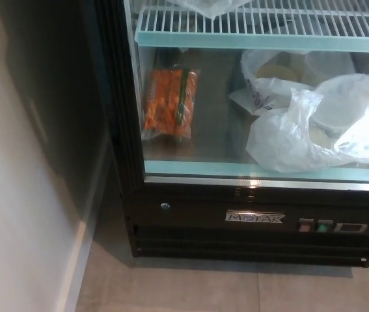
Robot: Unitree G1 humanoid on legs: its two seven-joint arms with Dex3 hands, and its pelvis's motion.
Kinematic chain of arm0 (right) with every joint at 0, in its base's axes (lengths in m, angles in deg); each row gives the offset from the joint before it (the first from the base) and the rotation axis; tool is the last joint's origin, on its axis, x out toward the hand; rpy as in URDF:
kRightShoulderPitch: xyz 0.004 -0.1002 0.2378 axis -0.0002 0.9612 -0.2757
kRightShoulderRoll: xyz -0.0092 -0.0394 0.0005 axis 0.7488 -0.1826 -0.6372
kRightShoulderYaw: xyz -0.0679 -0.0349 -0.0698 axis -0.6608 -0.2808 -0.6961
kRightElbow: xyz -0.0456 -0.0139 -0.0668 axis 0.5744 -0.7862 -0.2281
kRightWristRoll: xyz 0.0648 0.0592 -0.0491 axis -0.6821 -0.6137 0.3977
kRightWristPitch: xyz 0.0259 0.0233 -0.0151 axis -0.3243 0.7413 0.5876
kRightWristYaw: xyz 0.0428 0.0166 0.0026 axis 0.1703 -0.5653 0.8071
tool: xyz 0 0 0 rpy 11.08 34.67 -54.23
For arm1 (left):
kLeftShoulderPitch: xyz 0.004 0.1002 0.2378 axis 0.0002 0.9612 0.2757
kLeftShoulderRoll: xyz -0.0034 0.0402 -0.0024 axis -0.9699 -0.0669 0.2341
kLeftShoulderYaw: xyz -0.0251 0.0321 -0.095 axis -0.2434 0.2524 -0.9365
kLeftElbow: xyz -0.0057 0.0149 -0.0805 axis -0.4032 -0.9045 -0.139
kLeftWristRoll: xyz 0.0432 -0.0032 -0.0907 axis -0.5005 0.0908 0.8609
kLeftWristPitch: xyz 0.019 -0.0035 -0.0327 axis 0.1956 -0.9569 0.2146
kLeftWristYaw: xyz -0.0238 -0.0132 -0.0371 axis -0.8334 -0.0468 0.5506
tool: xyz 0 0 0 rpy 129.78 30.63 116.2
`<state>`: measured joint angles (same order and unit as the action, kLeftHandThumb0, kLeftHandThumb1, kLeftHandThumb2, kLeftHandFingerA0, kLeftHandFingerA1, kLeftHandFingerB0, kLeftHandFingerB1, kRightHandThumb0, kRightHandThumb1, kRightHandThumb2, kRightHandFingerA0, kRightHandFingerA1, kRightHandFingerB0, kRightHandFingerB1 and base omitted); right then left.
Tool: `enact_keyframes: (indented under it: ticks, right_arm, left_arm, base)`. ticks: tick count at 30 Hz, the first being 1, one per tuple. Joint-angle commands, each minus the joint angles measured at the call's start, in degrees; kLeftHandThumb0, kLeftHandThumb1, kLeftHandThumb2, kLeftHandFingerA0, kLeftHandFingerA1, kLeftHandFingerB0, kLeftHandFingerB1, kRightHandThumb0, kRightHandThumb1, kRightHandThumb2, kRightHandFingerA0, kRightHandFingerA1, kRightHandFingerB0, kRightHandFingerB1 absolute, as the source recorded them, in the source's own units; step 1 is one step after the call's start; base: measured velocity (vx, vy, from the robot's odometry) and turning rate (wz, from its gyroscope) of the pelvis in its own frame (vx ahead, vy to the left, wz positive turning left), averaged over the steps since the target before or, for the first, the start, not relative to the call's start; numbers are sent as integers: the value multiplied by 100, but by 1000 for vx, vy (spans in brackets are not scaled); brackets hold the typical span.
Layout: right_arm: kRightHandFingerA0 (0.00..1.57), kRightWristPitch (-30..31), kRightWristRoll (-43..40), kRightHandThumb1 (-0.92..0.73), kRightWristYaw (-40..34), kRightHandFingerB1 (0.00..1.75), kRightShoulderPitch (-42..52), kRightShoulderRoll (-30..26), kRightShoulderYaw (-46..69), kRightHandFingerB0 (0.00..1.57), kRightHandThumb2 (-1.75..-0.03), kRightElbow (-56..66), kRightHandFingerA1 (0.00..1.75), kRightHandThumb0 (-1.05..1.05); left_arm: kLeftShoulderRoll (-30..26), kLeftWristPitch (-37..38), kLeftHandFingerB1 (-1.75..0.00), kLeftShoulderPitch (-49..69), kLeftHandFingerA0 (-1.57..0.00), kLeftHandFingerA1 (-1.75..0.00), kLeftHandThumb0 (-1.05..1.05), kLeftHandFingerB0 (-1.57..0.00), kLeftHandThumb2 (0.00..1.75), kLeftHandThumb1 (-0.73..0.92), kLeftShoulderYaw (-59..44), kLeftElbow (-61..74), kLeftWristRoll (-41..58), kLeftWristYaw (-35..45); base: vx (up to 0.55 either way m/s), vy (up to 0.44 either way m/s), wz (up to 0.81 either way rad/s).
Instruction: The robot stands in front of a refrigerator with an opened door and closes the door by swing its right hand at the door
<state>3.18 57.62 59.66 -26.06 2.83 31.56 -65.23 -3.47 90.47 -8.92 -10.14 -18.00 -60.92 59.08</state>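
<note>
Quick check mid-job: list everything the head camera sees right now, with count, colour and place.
Black refrigerator: one, fills centre and right.
White wire shelf: one, top.
Orange bag of carrots: one, on lower shelf, left.
Large white plastic bag: one, lower shelf, right.
Smaller white bag: one, behind it.
Silver brand plate: one, on black base panel.
Small buttons: red and green, right of the plate.
Grey tiled floor: bottom.
Pale wall: left.
Robot hands: none in view.

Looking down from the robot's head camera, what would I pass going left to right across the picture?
Pale wall → black fridge frame → bag of carrots → big white plastic bag on the bottom shelf. No robot hand shows.
</note>
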Motion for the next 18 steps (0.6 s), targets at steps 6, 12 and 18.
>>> enact_keyframes:
  ticks: [6,12,18]
  right_arm:
    - [25,13,-204,-60,222,48,-616,149,-143,30,-92,-851,46,-59]
    - [25,15,-258,-60,268,48,-698,164,-174,31,-92,-997,46,-59]
    - [26,110,-227,-59,227,48,-813,215,-251,31,-91,-1157,47,-59]
  left_arm:
    - [-210,188,-50,77,-35,-51,-62,-36,97,66,-107,-147,-33,-143]
    - [-212,150,-50,57,-33,-51,-62,-37,97,65,-110,-135,-29,-97]
    - [-225,205,-49,-26,-39,-54,-58,-33,97,63,-90,-186,-61,-122]
  base:
    - [0,0,0]
    - [0,0,0]
    - [0,0,0]
